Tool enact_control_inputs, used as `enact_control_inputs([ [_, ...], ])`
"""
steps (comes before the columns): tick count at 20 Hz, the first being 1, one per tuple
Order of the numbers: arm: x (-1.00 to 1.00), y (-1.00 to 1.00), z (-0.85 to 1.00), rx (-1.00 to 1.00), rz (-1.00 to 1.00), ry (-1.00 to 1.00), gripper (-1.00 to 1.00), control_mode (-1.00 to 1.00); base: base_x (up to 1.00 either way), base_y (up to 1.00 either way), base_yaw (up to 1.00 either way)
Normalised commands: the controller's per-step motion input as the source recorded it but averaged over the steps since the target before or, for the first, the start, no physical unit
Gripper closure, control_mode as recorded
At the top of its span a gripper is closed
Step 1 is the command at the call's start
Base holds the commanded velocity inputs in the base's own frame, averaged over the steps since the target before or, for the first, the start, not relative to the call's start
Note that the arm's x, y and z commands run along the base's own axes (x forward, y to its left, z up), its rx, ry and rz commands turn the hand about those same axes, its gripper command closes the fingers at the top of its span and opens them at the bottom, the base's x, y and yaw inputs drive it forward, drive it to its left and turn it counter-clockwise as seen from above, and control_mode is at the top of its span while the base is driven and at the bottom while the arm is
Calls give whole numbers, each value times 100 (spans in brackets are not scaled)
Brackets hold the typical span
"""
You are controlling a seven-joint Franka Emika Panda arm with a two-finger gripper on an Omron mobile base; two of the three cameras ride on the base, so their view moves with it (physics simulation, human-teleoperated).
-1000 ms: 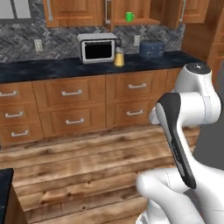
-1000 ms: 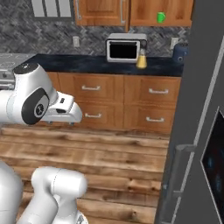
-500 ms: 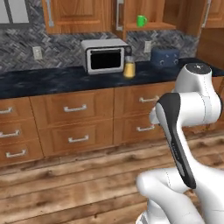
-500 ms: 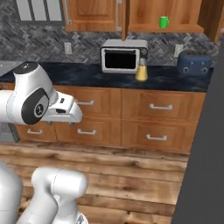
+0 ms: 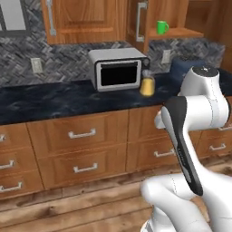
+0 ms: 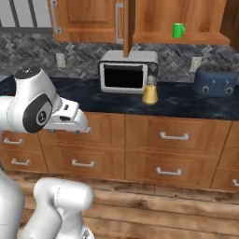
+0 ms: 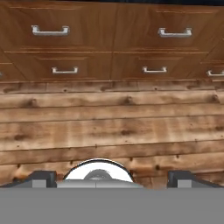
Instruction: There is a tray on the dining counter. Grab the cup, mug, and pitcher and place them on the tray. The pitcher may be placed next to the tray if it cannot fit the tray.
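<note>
Claw (image 7: 112, 178), as I read it from the hand view: fingertips (image 7: 42, 178) set wide apart, open, nothing between them, pointed down at the plank floor (image 7: 113, 127) with a row of wooden drawers (image 7: 109, 48) across the top of that view. Item, pitcher (image 5: 147, 84): orange-yellow lower body, clear upper part, upright on the black wall counter (image 5: 54, 100), just beside the right front corner of the microwave (image 5: 118, 69); in the right base view I see the pitcher (image 6: 150, 91) at that same corner. Item, mug (image 5: 161, 27): bright green, handle to the right, upright on an open wooden shelf (image 5: 181, 32) above the counter, up and to the right of the pitcher. Item, toaster (image 6: 215, 80): dark blue, on the counter, well right of the pitcher. Relation to claw: pitcher and mug both sit well apart from it, up at counter and shelf height while it faces the floor in front of the drawers.
</note>
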Motion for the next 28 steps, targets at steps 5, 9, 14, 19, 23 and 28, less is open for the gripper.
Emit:
enact_control_inputs([
  [5, 0, 0, 0, 0, 0, 0, -100, 100, 100, -31, 0],
  [9, 0, 0, 0, 0, 0, 0, -100, 100, 68, -45, 1],
  [14, 0, 0, 0, 0, 0, 0, -100, 100, -11, -95, 9],
  [19, 0, 0, 0, 0, 0, 0, -100, 100, -12, -100, 10],
  [23, 0, 0, 0, 0, 0, 0, -100, 100, 6, -80, 1],
  [28, 0, 0, 0, 0, 0, 0, -100, 100, 65, -50, 0],
])
